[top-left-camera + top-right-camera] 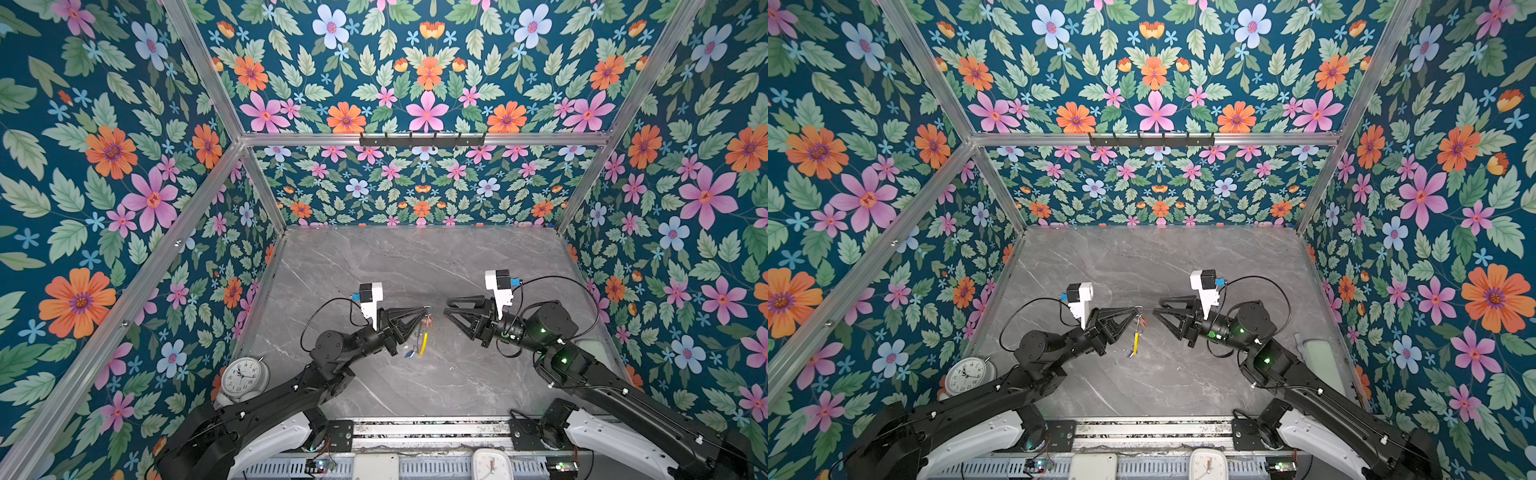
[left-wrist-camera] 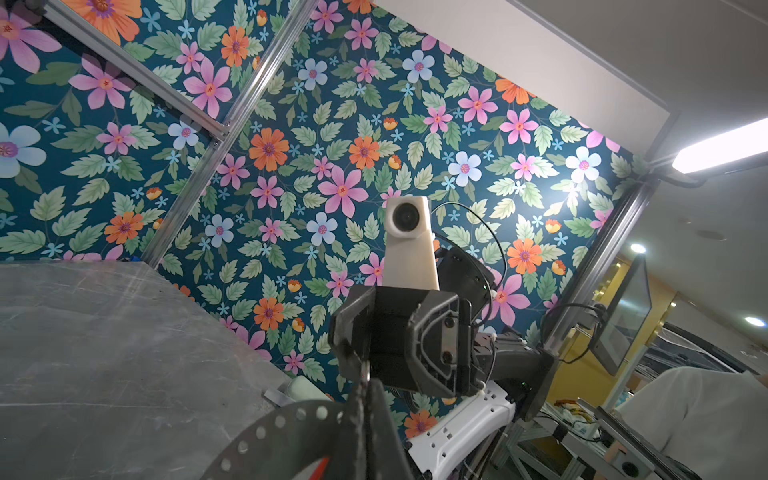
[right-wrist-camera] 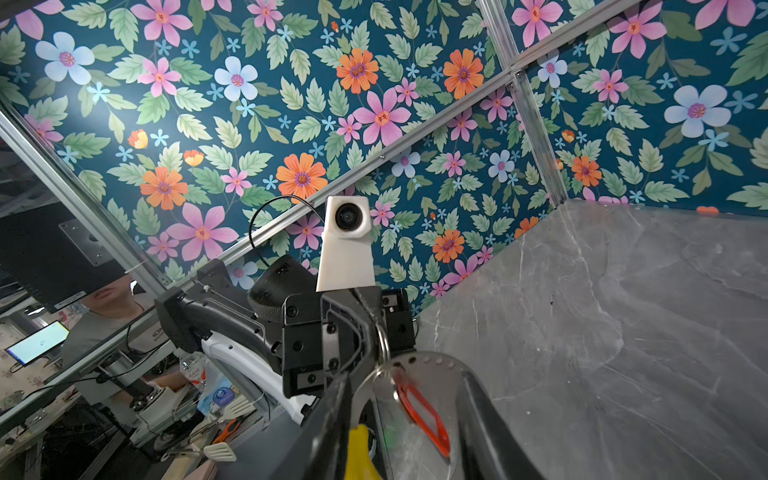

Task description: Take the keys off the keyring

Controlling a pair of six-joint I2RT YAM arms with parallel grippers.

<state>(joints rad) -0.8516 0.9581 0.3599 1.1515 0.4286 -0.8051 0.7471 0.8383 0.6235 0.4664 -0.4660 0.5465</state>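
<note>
Top views, left pincer [image 1: 425,310] clenched on hanging keyring [image 1: 423,345] above table [image 1: 415,266], right pincer [image 1: 446,310] released, just beside

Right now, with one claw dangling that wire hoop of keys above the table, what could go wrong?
The left gripper pinches the thin keyring only at its top, so a tug could make it slip or swing. The open right gripper sits just beside it; the red tag is small, so it might close on the ring instead. A key pulled free could drop to the table.
</note>
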